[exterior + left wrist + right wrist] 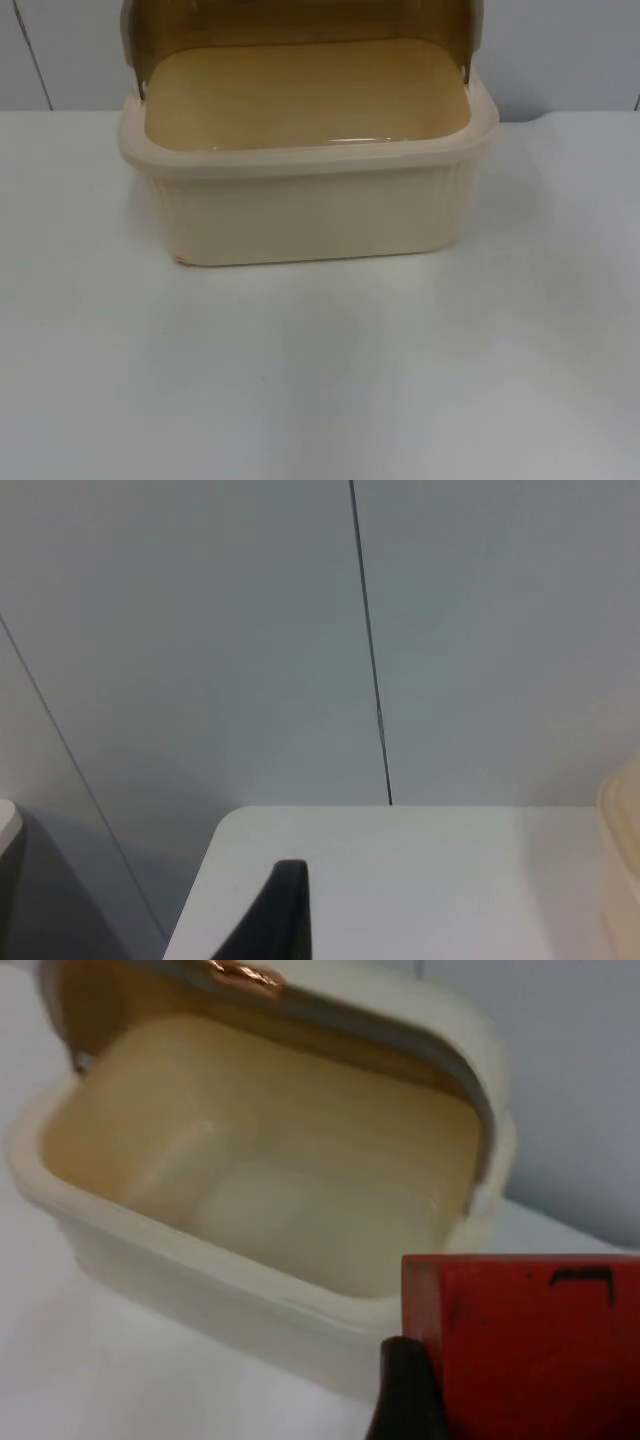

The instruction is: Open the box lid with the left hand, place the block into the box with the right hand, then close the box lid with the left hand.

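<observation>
A cream ribbed box (310, 215) stands on the white table near the back wall. Its cream lid (300, 20) is swung up at the rear, and the inside holds nothing. In the right wrist view my right gripper (480, 1400) is shut on a red block (530, 1350), held just outside the box (200, 1250) near its rim, with the raised lid (330, 1010) behind. My left gripper (285, 920) waits over the table's far left corner, facing the wall, with the box's side (622, 860) off to one side.
The grey partition wall (560, 50) rises right behind the box. The table's left edge (195, 900) drops off close to my left gripper. White table top (320, 380) stretches in front of the box.
</observation>
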Controlling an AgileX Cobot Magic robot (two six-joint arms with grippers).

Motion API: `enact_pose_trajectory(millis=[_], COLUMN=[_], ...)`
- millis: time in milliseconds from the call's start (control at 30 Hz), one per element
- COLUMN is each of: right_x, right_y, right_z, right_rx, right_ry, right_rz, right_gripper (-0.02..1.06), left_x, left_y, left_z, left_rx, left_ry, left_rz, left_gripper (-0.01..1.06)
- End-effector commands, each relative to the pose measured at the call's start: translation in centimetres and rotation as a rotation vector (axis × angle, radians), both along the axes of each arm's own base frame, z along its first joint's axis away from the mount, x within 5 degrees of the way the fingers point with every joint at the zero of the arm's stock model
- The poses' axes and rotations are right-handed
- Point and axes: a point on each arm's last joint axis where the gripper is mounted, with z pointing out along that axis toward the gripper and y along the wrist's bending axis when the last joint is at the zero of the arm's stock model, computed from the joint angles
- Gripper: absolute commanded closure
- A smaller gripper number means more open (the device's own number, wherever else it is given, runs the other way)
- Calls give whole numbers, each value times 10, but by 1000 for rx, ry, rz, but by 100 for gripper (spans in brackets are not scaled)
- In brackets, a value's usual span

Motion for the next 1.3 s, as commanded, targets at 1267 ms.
enact_pose_trajectory(millis=[1267], right_x=[179], right_y=[144], right_z=[-164], right_rx=[28], right_ry=[-18], right_rz=[91], right_gripper=[100], left_x=[0], left_y=[0], left_z=[1], left_rx=[20], left_ry=[-15], left_rz=[-3], left_gripper=[0])
